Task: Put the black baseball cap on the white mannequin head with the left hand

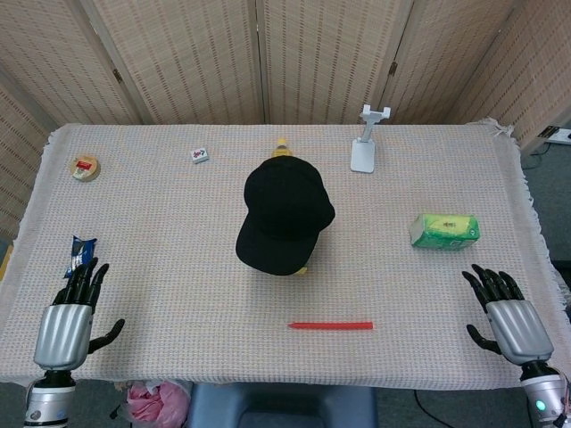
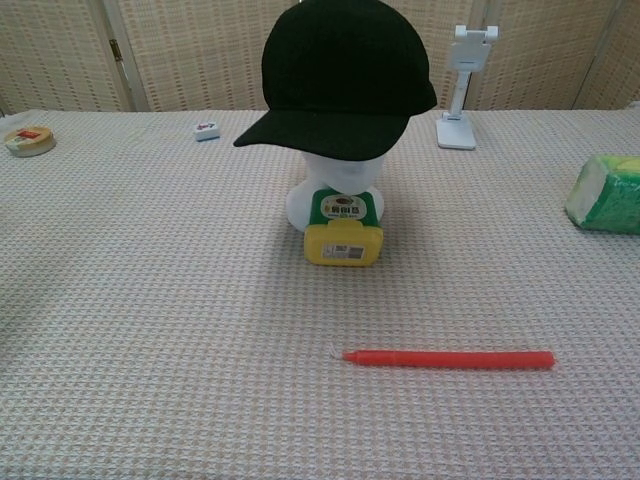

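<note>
The black baseball cap (image 1: 285,214) (image 2: 345,70) sits on the white mannequin head (image 2: 338,186) at the table's middle, brim toward the front left. Only the head's neck and base show under it in the chest view. My left hand (image 1: 68,321) hovers at the front left corner of the table, fingers spread, holding nothing, far from the cap. My right hand (image 1: 508,316) stays at the front right corner, fingers apart and empty. Neither hand shows in the chest view.
A yellow bottle (image 2: 343,232) lies against the mannequin's base. A red stick (image 2: 448,359) lies in front. A green packet (image 1: 444,230), a white phone stand (image 1: 366,143), a small tile (image 1: 200,155), a tape roll (image 1: 86,167) and a blue packet (image 1: 80,254) lie around.
</note>
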Robot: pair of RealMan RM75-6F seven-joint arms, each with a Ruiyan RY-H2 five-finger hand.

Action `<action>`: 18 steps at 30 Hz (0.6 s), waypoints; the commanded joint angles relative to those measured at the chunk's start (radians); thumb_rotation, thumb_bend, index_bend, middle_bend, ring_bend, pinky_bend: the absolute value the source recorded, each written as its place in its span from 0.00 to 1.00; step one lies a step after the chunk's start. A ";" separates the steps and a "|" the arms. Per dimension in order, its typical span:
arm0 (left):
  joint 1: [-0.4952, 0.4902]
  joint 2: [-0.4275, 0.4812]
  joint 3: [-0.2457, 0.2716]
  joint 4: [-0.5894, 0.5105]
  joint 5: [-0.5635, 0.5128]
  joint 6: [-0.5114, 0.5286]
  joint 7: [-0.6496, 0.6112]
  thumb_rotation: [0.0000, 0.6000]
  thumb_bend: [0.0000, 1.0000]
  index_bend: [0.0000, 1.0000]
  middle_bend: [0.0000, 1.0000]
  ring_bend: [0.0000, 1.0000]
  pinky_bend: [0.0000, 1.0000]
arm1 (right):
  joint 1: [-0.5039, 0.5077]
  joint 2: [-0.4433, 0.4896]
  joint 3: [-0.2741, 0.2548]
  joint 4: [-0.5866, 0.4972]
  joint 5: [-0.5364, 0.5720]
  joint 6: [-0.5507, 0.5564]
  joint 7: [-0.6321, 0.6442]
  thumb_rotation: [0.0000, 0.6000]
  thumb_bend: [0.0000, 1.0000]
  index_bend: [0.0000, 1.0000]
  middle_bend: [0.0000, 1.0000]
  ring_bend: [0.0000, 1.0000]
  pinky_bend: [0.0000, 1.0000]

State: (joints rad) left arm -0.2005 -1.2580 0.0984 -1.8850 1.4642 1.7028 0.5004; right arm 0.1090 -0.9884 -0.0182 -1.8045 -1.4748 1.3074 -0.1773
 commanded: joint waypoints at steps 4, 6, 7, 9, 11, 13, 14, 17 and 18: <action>0.093 0.093 0.041 0.176 -0.009 -0.039 -0.273 0.88 0.24 0.00 0.04 0.06 0.36 | 0.013 -0.035 0.020 0.006 0.054 -0.017 -0.062 1.00 0.25 0.00 0.00 0.00 0.00; 0.098 0.095 0.042 0.194 -0.015 -0.065 -0.287 0.88 0.24 0.00 0.03 0.06 0.36 | 0.015 -0.043 0.023 0.008 0.066 -0.020 -0.079 1.00 0.25 0.00 0.00 0.00 0.00; 0.100 0.093 0.040 0.204 -0.013 -0.070 -0.296 0.89 0.24 0.00 0.03 0.06 0.36 | 0.016 -0.046 0.023 0.008 0.068 -0.020 -0.084 1.00 0.25 0.00 0.00 0.00 0.00; 0.110 0.083 0.036 0.233 -0.004 -0.072 -0.320 0.90 0.24 0.00 0.03 0.06 0.36 | 0.015 -0.049 0.023 0.009 0.072 -0.016 -0.092 1.00 0.25 0.00 0.00 0.00 0.00; 0.121 0.071 0.032 0.263 0.006 -0.066 -0.344 0.90 0.24 0.00 0.03 0.06 0.36 | 0.013 -0.051 0.023 0.010 0.074 -0.011 -0.098 1.00 0.25 0.00 0.00 0.00 0.00; 0.131 0.058 0.026 0.295 0.014 -0.064 -0.373 0.90 0.24 0.00 0.03 0.06 0.36 | 0.010 -0.052 0.023 0.009 0.077 -0.005 -0.103 1.00 0.25 0.00 0.00 0.00 0.00; 0.136 0.054 0.023 0.310 0.017 -0.065 -0.386 0.91 0.24 0.00 0.03 0.06 0.36 | 0.008 -0.053 0.023 0.009 0.078 -0.001 -0.106 1.00 0.25 0.00 0.00 0.00 0.00; 0.142 0.051 0.015 0.329 0.030 -0.066 -0.397 0.94 0.24 0.00 0.03 0.05 0.35 | 0.006 -0.057 0.022 0.008 0.077 0.006 -0.115 1.00 0.25 0.00 0.00 0.00 0.00; 0.143 0.052 0.013 0.329 0.036 -0.065 -0.400 0.95 0.24 0.00 0.03 0.05 0.35 | 0.005 -0.058 0.021 0.009 0.078 0.007 -0.119 1.00 0.25 0.00 0.00 0.00 0.00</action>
State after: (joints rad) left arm -0.0614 -1.2040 0.1159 -1.5581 1.4926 1.6374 0.1062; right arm 0.1150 -1.0454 0.0037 -1.7959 -1.3972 1.3132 -0.2946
